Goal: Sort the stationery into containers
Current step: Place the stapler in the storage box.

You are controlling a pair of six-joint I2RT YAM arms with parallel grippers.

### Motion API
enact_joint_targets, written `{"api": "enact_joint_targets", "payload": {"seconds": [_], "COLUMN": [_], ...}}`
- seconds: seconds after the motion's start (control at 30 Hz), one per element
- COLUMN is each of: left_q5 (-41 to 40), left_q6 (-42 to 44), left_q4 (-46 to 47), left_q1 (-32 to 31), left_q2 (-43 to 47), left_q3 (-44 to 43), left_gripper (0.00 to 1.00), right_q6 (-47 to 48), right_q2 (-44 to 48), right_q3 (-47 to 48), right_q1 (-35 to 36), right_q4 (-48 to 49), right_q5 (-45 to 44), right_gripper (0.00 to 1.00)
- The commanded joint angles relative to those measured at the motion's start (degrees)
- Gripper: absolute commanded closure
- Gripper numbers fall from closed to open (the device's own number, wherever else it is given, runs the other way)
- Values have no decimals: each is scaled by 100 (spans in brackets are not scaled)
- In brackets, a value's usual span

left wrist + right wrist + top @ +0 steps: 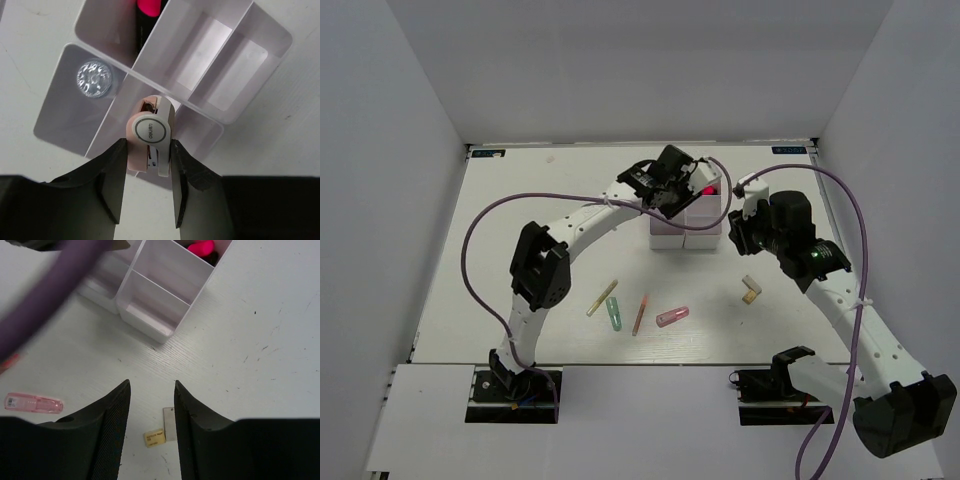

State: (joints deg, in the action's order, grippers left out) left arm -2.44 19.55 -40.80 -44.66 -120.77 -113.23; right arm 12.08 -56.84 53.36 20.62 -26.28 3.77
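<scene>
Left gripper [148,152] is clamped on a pale pink item [152,131], held end-on directly over the organiser [172,40], apparently above a divider wall. Right gripper [150,407] is parted and empty, with the beige block [169,423] on the bench [260,340] well below its fingertips.

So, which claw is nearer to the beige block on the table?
Right. The right claw hovers high over the table, the beige block seen between its fingers; the left claw is over the white organiser, farther away, gripping a pale item.
</scene>
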Motion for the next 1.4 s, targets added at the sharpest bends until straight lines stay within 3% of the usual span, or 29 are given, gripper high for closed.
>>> {"api": "enact_joint_targets", "payload": {"seconds": [0.0,0.43,1.2,1.37], "left_q5": [-423,-864,-1400,-1426], "left_q6": [585,814,1200,1051], "left_q4": [370,1293,1795,1821], "left_q1": [-130,-209,-165,-148], "left_q2": [-87,272,282,282], "left_q3": [3,801,952,1101], "left_gripper": [100,100,100,99], "right_q6": [58,67,119,120], "right_q2": [-20,-90,-73,-82], "right_q3": [-37,-54,-89,-98], "right_q1": [-49,-49,-41,-49], "right_q4": [299,290,282,299], "right_q5": [-131,-69,10,10], "right_gripper": [56,56,55,51]}}
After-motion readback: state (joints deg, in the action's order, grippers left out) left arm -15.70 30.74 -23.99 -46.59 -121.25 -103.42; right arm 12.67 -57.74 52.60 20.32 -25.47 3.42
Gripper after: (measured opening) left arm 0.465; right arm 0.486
